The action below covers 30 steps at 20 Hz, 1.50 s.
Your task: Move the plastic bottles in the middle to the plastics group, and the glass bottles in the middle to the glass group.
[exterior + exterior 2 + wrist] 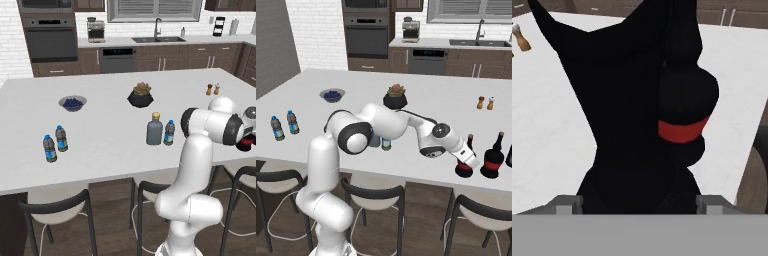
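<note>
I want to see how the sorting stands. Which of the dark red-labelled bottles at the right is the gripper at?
The dark round-bodied bottle nearest the arm: the gripper is right at its body. Its neighbour stands apart, untouched, farther right.

The robot's forearm is covering the lower half of the dark bottle with red label point(464, 167). The gripper point(468, 161) is sitting against that bottle, its fingertips hidden, so its grip is staying unclear

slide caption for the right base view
Arm reaches right, gripper at a red-labelled dark bottle beside another glass bottle on the counter.
</note>
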Motion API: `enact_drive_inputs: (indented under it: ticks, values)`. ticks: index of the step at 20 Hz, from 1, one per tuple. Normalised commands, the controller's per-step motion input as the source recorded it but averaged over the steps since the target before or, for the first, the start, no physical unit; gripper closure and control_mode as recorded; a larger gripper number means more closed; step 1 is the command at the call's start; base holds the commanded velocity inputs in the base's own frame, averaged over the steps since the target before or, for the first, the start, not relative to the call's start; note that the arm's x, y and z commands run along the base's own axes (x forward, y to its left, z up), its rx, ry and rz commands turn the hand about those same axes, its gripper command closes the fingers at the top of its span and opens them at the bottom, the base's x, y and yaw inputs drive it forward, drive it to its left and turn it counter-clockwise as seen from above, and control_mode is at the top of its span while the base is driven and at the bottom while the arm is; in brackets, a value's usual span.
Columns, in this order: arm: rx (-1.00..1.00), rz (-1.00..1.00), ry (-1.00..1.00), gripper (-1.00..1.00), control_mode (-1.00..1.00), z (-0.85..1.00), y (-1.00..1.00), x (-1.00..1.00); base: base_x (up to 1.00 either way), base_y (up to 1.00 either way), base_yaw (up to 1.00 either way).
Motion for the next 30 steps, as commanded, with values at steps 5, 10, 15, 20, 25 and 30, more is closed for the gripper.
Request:
enact_drive_inputs:
  ticks: [5,10,15,20,25,30]
  values:
    - [0.0,0.0,0.0,1.0,-1.0,0.0,0.0,0.2,0.0,0.0,0.0]
    - [0.0,0.0,0.0,1.0,-1.0,0.0,0.0,0.26,0.0,0.0,0.0]
    - [0.0,0.0,0.0,1.0,-1.0,0.0,-0.02,0.23,0.0,0.0,0.0]
    - [0.04,-0.03,-0.06,1.0,-1.0,0.0,-0.21,0.01,0.0,0.0,0.0]
    - [0.09,-0.02,-0.1,1.0,-1.0,0.0,-0.13,0.0,0.0,0.0,0.0]
    - [0.02,0.0,-0.05,1.0,-1.0,0.0,0.0,0.0,0.0,0.0,0.0]
